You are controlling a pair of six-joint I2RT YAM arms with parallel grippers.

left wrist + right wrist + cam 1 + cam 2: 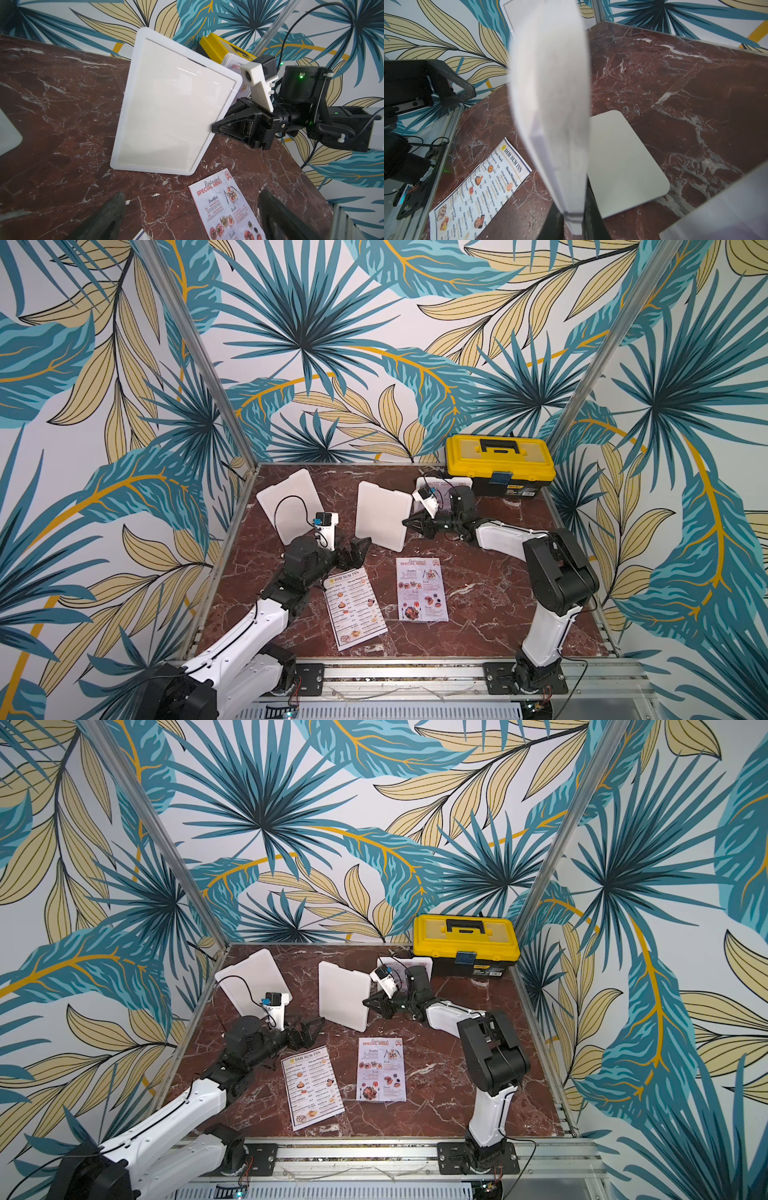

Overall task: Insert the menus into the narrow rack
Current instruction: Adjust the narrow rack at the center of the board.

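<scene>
Your right gripper (406, 523) is pinching the middle white rack (380, 512) by its edge. Left gripper (358, 548) is spread wide, just beside the DIM SUM INN menu (355, 608).

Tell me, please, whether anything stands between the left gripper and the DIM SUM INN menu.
Nothing visible does: the open left gripper hangs by the menu's title edge, and the menu lies flat and uncovered.
</scene>
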